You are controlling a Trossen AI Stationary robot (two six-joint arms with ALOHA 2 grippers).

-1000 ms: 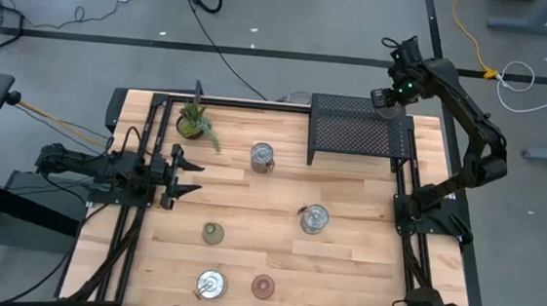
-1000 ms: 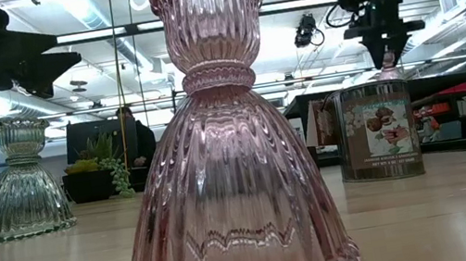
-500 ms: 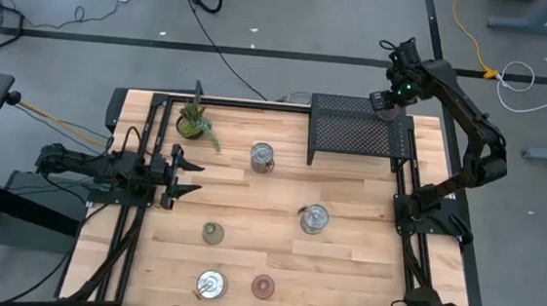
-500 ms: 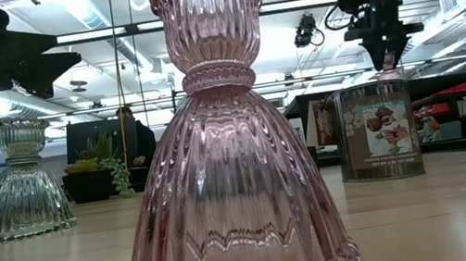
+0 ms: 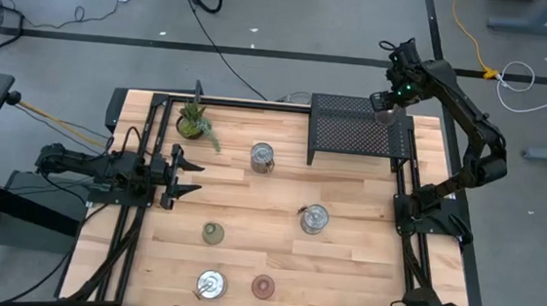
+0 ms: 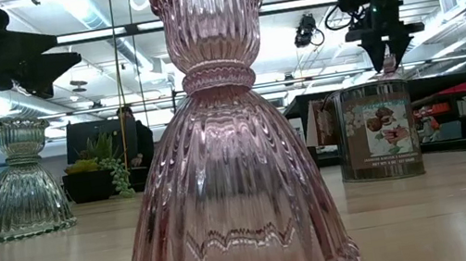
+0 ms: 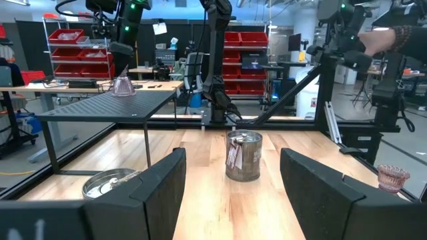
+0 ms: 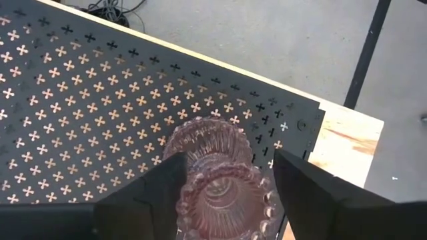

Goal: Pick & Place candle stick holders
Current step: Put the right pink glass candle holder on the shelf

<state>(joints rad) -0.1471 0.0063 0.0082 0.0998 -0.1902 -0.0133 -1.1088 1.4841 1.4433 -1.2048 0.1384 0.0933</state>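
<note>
Pink ribbed glass candle stick holder (image 8: 217, 175) stands upright on the black perforated metal shelf (image 5: 354, 128), near the shelf's far right corner, at about 1 o'clock on the table seen from above. Its long axis is vertical, open cup facing up.

Right gripper (image 8: 223, 190) sits directly over it, pointing down. The two dark fingers (image 8: 157, 190) flank the holder's rim on either side with a sliver of gap showing; jaws stand apart, not clamped. From the low view the fingertips hang just above the holder's top. Judgement: this reads as a release on the shelf, so the coming move turns on a straight lift along the holder's own vertical axis; any sideways drift risks tipping it.

Left gripper (image 5: 186, 176) waits at 9 o'clock on the wooden table (image 5: 362, 268), fingers spread, holding nothing, well apart from the shelf.

Still on the table: an olive green holder (image 5: 212, 232) near 7 o'clock, a pinkish-brown holder (image 5: 263, 286) and a shiny silver tin (image 5: 210, 285) at 6 o'clock. The left arm is nearer all three.
</note>
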